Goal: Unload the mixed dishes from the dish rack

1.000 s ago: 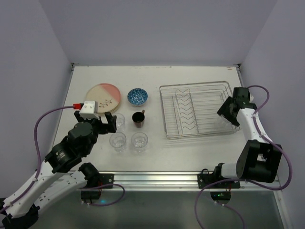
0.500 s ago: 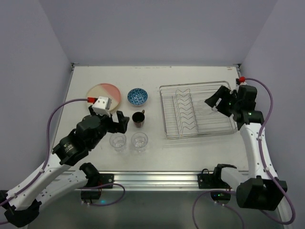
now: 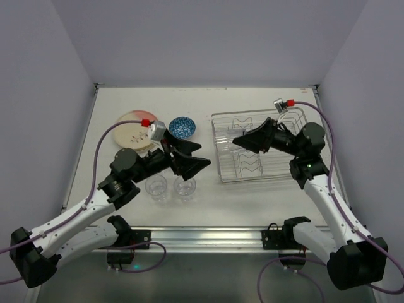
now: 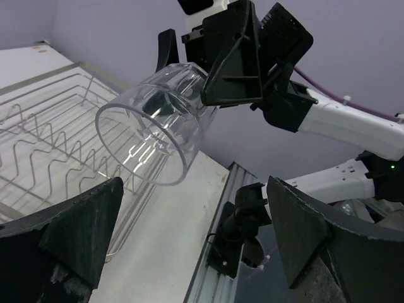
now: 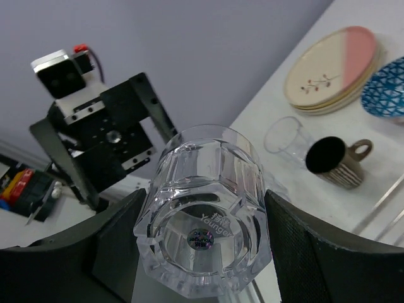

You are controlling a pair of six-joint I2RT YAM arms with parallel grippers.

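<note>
My right gripper [image 3: 243, 140] is shut on a clear glass tumbler [image 5: 205, 233] and holds it on its side in the air above the left part of the silver wire dish rack [image 3: 284, 172]. The tumbler's open mouth faces my left gripper [image 3: 197, 158], which is open and empty a short way to its left; the tumbler also shows in the left wrist view [image 4: 158, 129]. On the table lie the stacked cream plates [image 3: 136, 129], the top one part pink, the blue-patterned bowl [image 3: 182, 127], the dark mug [image 5: 334, 163] and two tumblers [image 3: 156, 187] [image 3: 184, 187].
The rack's zigzag dividers [image 4: 50, 158] hold nothing. My left arm covers the mug and the table behind the two front tumblers in the top view. Another tumbler [image 5: 284, 136] stands beside the mug. Purple walls close in three sides.
My right arm has swung left across the rack with the tumbler in its grip. My left arm has reached right and turned its open gripper toward the tumbler.
</note>
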